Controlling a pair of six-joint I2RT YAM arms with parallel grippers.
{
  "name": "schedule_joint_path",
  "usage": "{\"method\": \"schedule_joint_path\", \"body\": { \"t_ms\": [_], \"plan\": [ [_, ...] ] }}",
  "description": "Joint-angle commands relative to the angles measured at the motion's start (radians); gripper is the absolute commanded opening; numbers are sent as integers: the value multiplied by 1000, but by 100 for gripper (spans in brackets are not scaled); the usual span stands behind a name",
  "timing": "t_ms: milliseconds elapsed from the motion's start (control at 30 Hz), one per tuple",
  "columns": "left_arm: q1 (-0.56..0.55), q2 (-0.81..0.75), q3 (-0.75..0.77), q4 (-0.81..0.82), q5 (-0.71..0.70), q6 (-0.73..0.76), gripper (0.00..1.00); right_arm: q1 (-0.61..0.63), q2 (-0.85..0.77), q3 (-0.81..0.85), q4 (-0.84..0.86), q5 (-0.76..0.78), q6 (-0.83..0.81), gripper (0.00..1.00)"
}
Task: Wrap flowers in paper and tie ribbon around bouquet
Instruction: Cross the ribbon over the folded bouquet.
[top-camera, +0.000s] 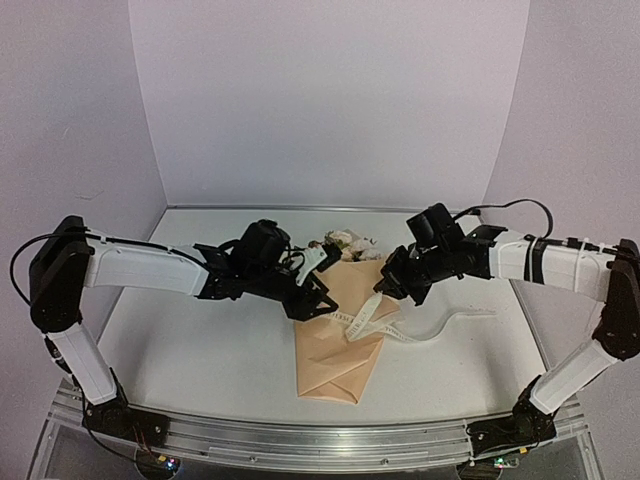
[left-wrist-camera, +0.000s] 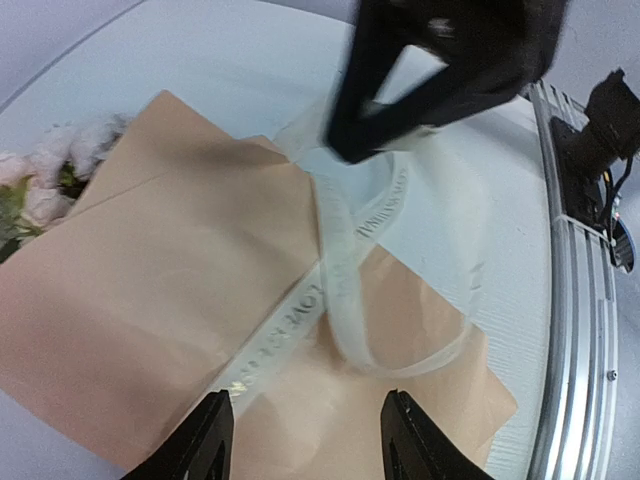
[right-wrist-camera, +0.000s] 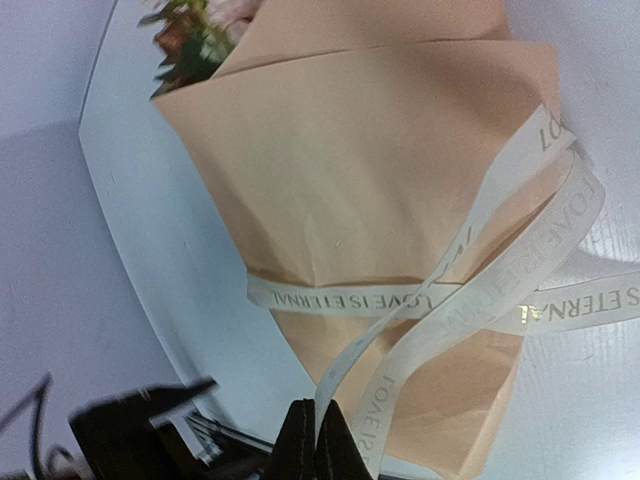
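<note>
I'm pinching the ribbon (right-wrist-camera: 340, 298) in my right gripper (right-wrist-camera: 315, 430), left gripper (left-wrist-camera: 305, 400) spread empty; tugging toward three o'clock could be dragging the loose loop off the bouquet (top-camera: 335, 360), heads at twelve.

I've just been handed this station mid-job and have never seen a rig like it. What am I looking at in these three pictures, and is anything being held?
Two robot arms, left and right, stand at the near edge of a white table. The wide picture looks down from above and behind them. The other two come from a camera on each wrist, with that arm's own fingers at the bottom edge. On the table lies the bouquet: flowers wrapped in tan paper. A cream ribbon is looped loosely around it. The right gripper is shut on a strand of the ribbon. The left gripper hangs open over the paper, holding nothing.
</note>
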Motion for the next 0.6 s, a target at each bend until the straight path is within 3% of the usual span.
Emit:
{"method": "schedule_joint_path", "body": {
  "t_ms": [0,267,567],
  "plan": [
    [103,-43,-33,50,56,-132,52,7,-44,119,-224,-127,-473,0],
    [115,93,76,-89,48,-65,53,60,-9,198,-407,-279,-872,0],
    [104,167,145,-187,-5,83,52,100,5,228,-496,-352,-1073,0]
  ]
}}
